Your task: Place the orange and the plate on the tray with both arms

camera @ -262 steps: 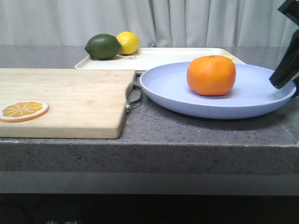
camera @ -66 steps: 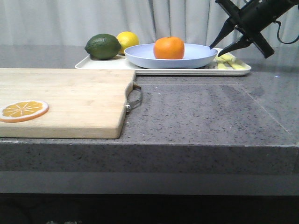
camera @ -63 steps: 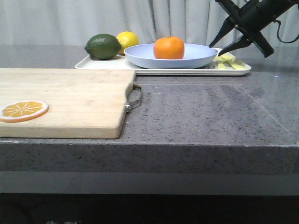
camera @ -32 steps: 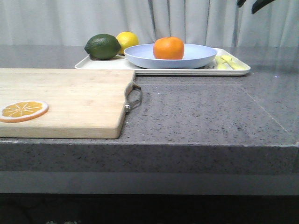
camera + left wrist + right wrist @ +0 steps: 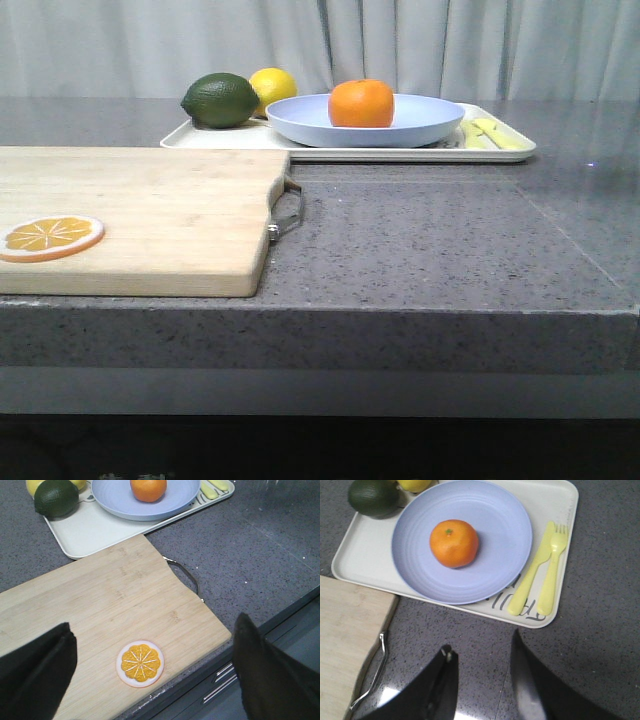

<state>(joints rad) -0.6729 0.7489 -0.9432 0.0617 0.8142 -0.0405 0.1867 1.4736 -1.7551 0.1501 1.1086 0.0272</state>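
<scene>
The orange (image 5: pixel 361 103) sits in the lavender-blue plate (image 5: pixel 420 125), and the plate rests on the cream-white tray (image 5: pixel 330 153) at the back of the counter. The right wrist view shows the orange (image 5: pixel 454 543) on the plate (image 5: pixel 495 540) on the tray (image 5: pixel 365 560). My right gripper (image 5: pixel 481 647) is open and empty, high above the counter in front of the tray. My left gripper (image 5: pixel 152 640) is wide open and empty, high above the wooden cutting board; the orange (image 5: pixel 148 488) and plate (image 5: pixel 112 497) show far off. Neither gripper shows in the front view.
A dark green lime (image 5: pixel 220 99) and a yellow lemon (image 5: pixel 275 90) sit at the tray's left end. A yellow knife and fork (image 5: pixel 540 575) lie at its right end. A wooden cutting board (image 5: pixel 140 215) with an orange slice disc (image 5: pixel 50 237) lies front left.
The right gripper let go of the plate's right rim, rose up and left the front view. The plate with the orange stays on the tray.
</scene>
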